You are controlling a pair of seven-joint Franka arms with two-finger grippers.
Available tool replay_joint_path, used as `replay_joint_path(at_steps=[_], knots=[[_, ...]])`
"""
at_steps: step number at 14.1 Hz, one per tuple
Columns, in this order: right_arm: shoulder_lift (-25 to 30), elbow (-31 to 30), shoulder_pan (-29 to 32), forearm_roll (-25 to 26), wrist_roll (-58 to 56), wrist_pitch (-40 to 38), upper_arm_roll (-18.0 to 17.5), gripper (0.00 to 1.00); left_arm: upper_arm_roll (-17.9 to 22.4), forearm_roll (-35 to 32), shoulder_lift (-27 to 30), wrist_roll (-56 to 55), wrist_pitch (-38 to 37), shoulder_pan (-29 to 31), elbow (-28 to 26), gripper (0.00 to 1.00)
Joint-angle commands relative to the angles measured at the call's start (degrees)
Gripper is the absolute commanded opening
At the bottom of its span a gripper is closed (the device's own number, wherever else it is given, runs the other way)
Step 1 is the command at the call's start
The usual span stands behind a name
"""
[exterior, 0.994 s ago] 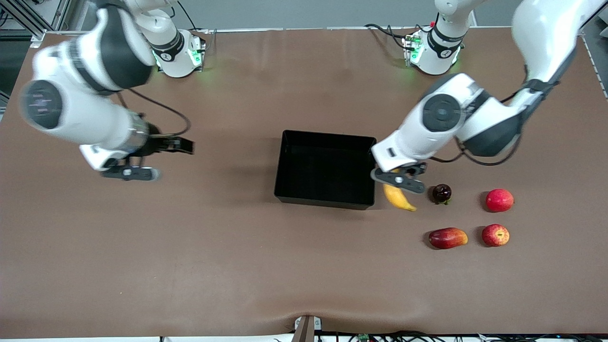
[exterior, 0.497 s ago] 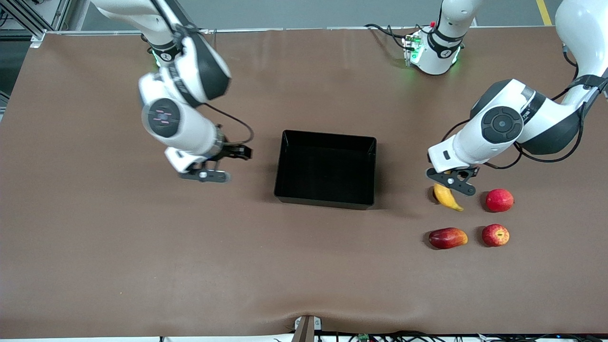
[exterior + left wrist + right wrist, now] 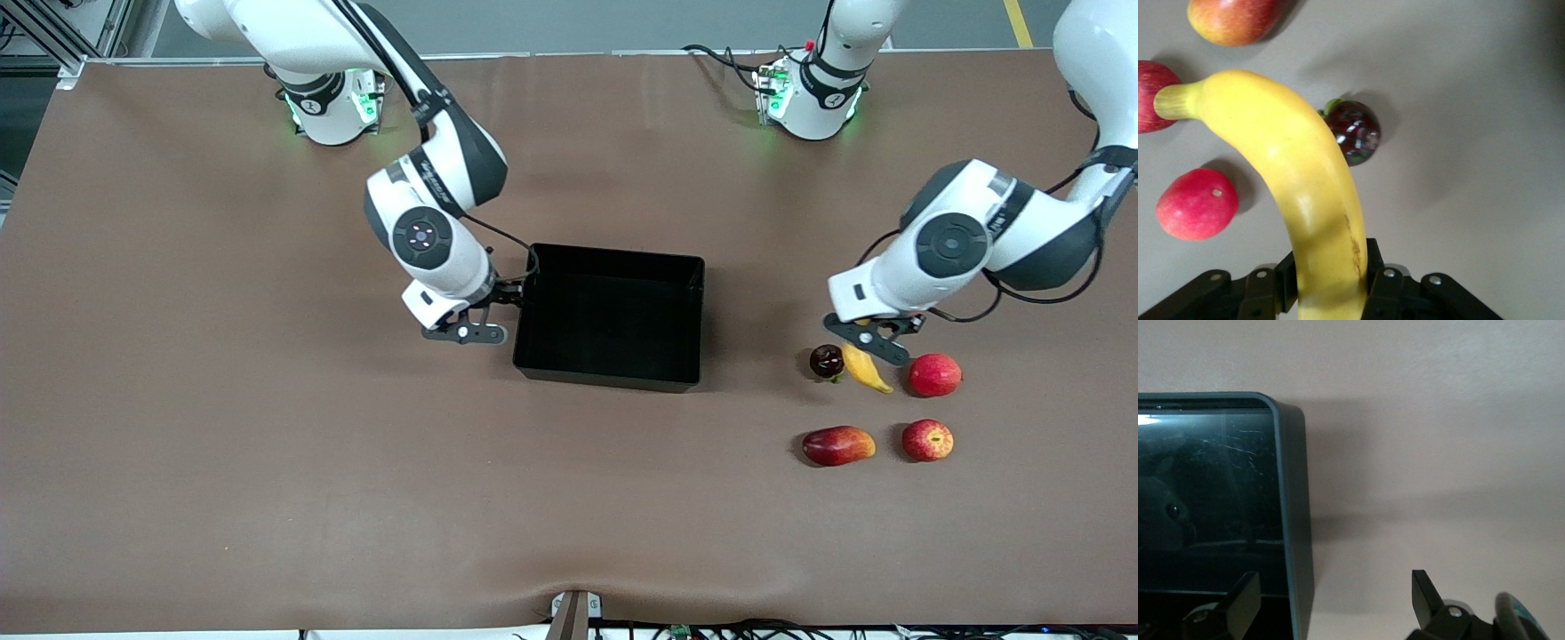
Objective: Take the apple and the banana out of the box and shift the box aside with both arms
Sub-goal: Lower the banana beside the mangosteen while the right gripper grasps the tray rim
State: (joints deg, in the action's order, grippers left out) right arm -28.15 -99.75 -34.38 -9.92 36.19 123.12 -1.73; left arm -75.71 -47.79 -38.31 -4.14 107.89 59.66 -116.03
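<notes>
The box (image 3: pixel 609 316) sits at table centre and holds no fruit. The banana (image 3: pixel 866 368) is pinched at one end by the left gripper (image 3: pixel 876 342), low over the table between a dark round fruit (image 3: pixel 827 360) and a plain pinkish-red fruit (image 3: pixel 934 374), at about 3 o'clock from the box. In the left wrist view the banana (image 3: pixel 1305 193) runs out from between the pressed fingers (image 3: pixel 1386 293); contact with the table cannot be confirmed. The apple (image 3: pixel 927 440) rests on the table at about 4 o'clock from the box, beside an elongated red-and-yellow fruit (image 3: pixel 837 445).

The right gripper (image 3: pixel 498 311) is moving in above the box wall at the box's 9 o'clock side, jaws spread.

Status: both fruits are out of the box. Remaining: release the banana, bring the left gripper to the wall at the left arm's end, and move the box aside.
</notes>
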Motion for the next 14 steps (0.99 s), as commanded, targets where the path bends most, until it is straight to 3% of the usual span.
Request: replay_joint_path(at_steps=[1, 3, 4, 7, 8, 14], knots=[[-2.6, 1.1, -2.3, -0.3, 3.3, 3.5, 0.5, 1.0, 2.5, -1.0, 0.4, 1.6, 8.2, 3.0, -4.4, 0.0], [-3.7, 1.3, -3.1, -0.2, 3.3, 4.2, 0.5, 0.69, 5.4, -1.0, 0.4, 1.6, 13.3, 4.1, -6.7, 0.0], [-4.0, 1.4, -3.6, -0.1, 3.4, 4.3, 0.5, 0.61, 5.7, -1.3, 0.4, 1.6, 14.5, 4.9, -7.3, 0.0], [-4.7, 1.8, -4.5, -0.2, 3.4, 4.2, 0.5, 0.12, 7.8, -5.4, 0.3, 1.5, 17.3, 5.6, -8.9, 0.0], [-4.7, 1.9, -4.5, -0.3, 3.4, 4.2, 0.5, 0.0, 8.7, -5.5, 0.4, 1.6, 18.5, 5.7, -9.4, 0.0], [-3.9, 3.0, -3.4, -0.3, 8.4, 3.4, 0.6, 0.0, 12.6, -10.6, -1.8, 1.6, 24.5, 5.6, -10.0, 0.0]])
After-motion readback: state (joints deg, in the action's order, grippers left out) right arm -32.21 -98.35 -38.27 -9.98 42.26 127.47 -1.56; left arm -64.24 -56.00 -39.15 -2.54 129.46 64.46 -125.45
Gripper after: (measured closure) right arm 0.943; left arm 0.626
